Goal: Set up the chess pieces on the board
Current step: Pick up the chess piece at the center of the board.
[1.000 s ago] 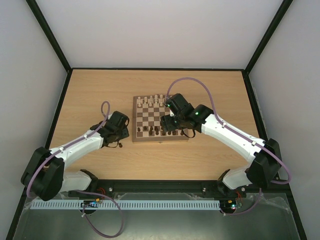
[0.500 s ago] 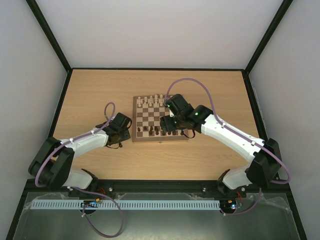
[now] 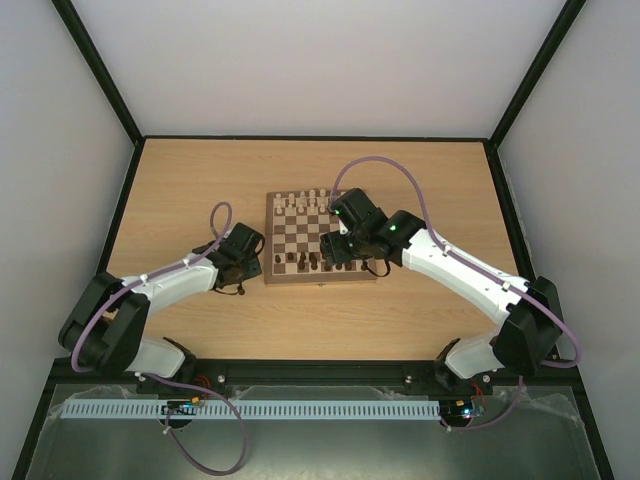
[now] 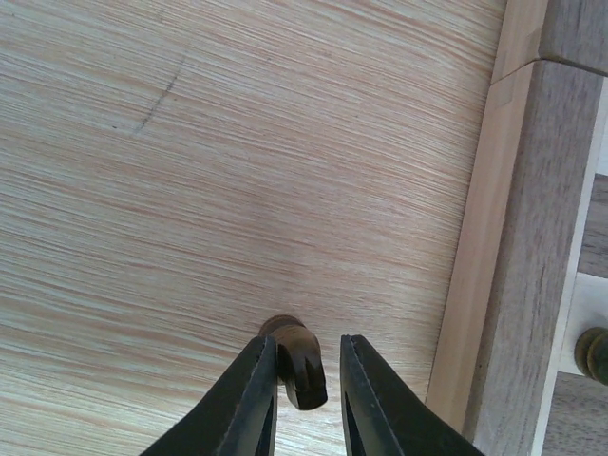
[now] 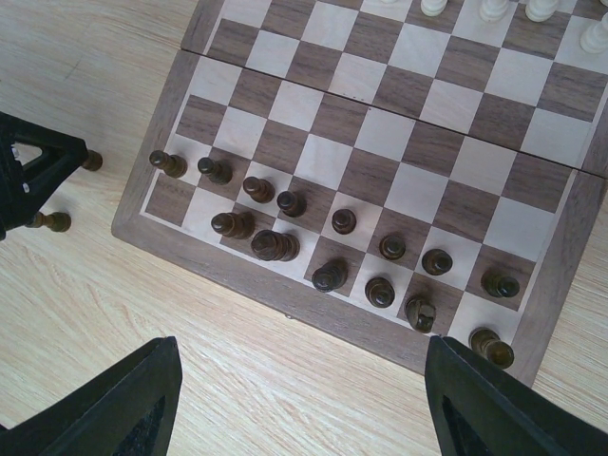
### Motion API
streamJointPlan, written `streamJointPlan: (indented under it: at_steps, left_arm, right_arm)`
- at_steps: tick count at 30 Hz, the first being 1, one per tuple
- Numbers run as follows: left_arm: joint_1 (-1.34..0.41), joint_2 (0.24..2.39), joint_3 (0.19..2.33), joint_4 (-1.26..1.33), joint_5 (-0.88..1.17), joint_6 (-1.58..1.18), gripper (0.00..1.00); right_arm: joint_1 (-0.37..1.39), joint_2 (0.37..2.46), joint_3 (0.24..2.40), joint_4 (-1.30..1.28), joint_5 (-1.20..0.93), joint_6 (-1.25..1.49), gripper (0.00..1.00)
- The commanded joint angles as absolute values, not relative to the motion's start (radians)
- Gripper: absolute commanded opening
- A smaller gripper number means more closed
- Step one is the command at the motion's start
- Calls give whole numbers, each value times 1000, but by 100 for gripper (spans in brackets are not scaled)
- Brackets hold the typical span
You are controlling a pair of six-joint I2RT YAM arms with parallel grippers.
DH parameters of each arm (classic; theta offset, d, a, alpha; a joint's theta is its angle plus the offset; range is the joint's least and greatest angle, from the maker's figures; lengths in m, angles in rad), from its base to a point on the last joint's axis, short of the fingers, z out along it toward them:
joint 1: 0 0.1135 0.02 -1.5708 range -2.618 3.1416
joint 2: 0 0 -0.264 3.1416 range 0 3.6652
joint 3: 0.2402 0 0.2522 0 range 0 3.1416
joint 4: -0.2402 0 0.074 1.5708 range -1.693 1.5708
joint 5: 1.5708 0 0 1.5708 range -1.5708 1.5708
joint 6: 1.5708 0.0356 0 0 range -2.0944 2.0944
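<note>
Pale wood-grain table fills the cell. The board lies at its middle.

The left gripper is down on the table just left of the board's near-left corner. It straddles a dark piece that stands off the board. Its jaws are a little apart: one finger is against the piece and a sliver of gap shows at the other, so I judge no clamp yet.

Likely troubles:
- The piece sits off-centre between the fingers, so closing may shove or tip it. It is small and rounded, and could squirt out.
- The board's raised border is just beside the piece, and a low carry could knock against it.
- Dark pieces crowd the board's near rows, some off their squares. All of them stand upright. Setting another among them could topple neighbours.

The right gripper hangs over the board's near edge, jaws wide apart and empty. It stands in the way of any reach across.

Pale pieces line the board's far edge. Two dark pieces show on the table left of the board. I cannot tell which of them is the straddled one.
</note>
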State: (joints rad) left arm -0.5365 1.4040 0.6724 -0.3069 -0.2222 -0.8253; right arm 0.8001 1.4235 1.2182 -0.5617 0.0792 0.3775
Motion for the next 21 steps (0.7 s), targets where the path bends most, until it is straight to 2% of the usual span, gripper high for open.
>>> streamJointPlan:
  at_steps: [1,10,15,21]
  left_arm:
    - [-538,1405,697,-325,-245,-815,20]
    - [-538,1402,705,-342,-258,-806,16]
    - [-538,1407,718,-353,-262,-795,3]
    - [-554,1382,756,-401,-264,-774,2]
  right_arm:
    - [805,1440,1211,-575,78,365,71]
    - [804,1442,1209,-575,81,365,71]
    - [804,1445,1214,-575,80,365,71]
    - [805,1443,1223,-582,81,365,71]
